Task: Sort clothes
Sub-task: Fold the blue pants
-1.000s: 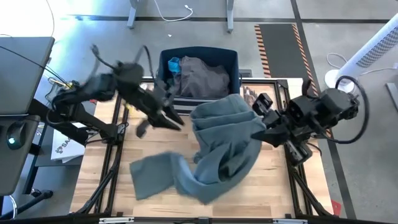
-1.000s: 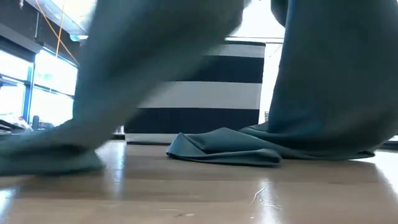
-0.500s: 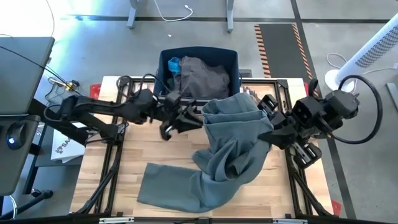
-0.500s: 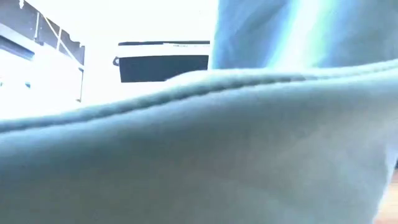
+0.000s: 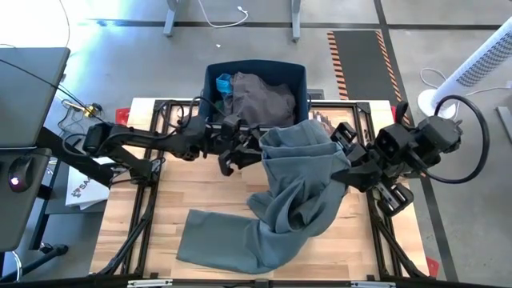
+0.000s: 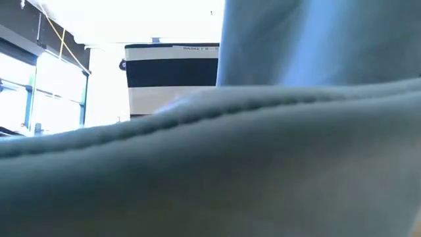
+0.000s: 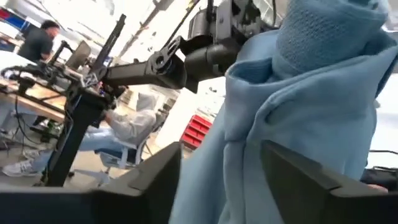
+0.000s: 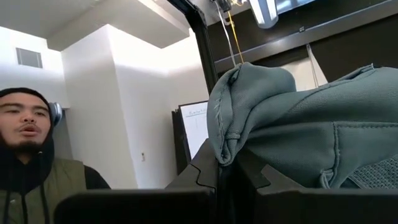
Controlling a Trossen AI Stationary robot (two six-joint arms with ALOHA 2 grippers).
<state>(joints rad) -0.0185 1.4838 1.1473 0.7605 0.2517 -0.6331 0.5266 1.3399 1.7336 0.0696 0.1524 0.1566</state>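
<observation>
A grey-green shirt (image 5: 292, 192) hangs from my right gripper (image 5: 342, 172), which is shut on it above the table's right half. The shirt's lower end (image 5: 224, 236) lies spread on the wood near the front edge. My left gripper (image 5: 242, 156) is open and stands at the shirt's left side. In the left wrist view a fold of the shirt (image 7: 311, 93) stands between its spread fingers (image 7: 165, 171); whether they touch it I cannot tell. Dark grey-brown trousers (image 5: 260, 100) and a bright blue piece (image 5: 223, 81) lie in the navy bin (image 5: 256, 66). My right gripper pinches a bunched hem of the shirt (image 8: 225, 127) between its two shut fingers (image 8: 205, 171). Several layers bulge out past the fingertips. The fingers come from the table's right side, slanting upward. The shirt hangs below them, slack, with its lower end on the table.
The bin stands at the table's far edge, in the middle. In the low view the shirt (image 6: 263, 164) fills most of the picture, with the striped bin (image 6: 171, 72) behind it. A white fan (image 5: 480, 64) stands right of the table. A person (image 8: 25, 155) is in the room beyond.
My left gripper has come down and gone right, toward the shirt's upper left side, tipping from about level to slightly upward. The shirt still hangs in a bunch, about as wide as before. Its lower end has slid a little along the table, close up to the low camera.
</observation>
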